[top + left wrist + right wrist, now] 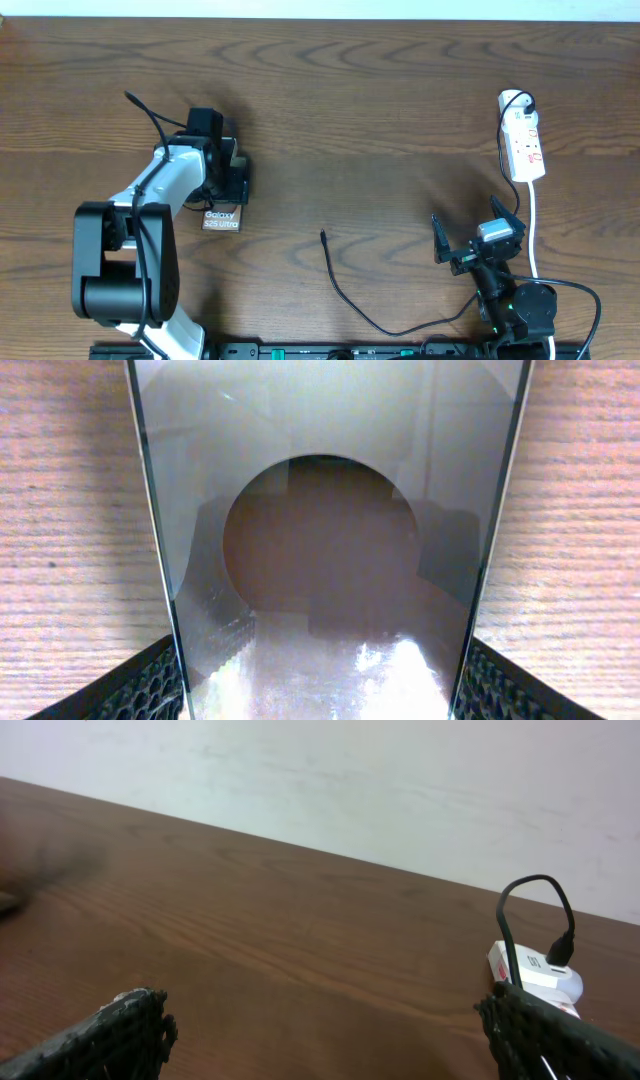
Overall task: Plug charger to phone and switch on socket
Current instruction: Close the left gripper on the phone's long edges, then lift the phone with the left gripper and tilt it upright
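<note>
Phone (330, 510) sits gripped in left end effector (320, 685); right end effector (335, 1030) gapes open.

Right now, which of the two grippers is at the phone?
The left gripper: its fingers flank the phone on both edges. The right gripper hangs open over the table, near the socket.

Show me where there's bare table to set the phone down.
Bare: the table middle, between the phone under the left gripper and the socket, beyond the charger tip. Also the far left corner. Crowded: near right, where the charger cable, socket cord and right gripper meet.
</note>
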Tool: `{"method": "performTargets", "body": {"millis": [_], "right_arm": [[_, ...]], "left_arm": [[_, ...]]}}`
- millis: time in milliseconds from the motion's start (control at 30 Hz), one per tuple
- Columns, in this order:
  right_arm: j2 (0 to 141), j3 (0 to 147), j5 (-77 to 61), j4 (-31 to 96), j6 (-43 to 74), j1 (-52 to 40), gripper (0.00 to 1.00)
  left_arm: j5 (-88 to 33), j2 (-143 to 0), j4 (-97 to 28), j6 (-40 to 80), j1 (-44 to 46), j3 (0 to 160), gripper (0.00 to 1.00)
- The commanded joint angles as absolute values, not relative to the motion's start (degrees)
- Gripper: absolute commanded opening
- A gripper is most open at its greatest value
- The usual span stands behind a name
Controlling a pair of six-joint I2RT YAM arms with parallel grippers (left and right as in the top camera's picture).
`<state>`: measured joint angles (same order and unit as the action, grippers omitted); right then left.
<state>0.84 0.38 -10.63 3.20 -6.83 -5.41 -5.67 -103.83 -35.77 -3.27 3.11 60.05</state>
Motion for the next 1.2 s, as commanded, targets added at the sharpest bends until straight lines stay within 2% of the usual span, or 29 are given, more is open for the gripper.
{"method": "performTargets", "body": {"millis": [0,400,767,1167], "right_arm": [[0.5,0.3,-10.4,3.5,-6.0,-5.2,0.99],[0.5,0.3,-10.4,3.5,-6.0,-5.2,0.99],[0.5,0.3,-10.4,3.5,-6.0,-5.2,0.99],[0.5,0.3,-10.4,3.5,-6.0,-5.2,0.99]], "left_arm": [[-7.0,-104.2,-36.8,-3.6,3.0,63.2,0.07],[-9.3,-100.8,-39.6,-3.6,3.0,65.7,0.08],[-29.8,-91.5,-39.6,-1.3,3.0,65.7,0.07],[-51.0,-89.6,-37.7,13.6,3.0,65.7,0.07]]}}
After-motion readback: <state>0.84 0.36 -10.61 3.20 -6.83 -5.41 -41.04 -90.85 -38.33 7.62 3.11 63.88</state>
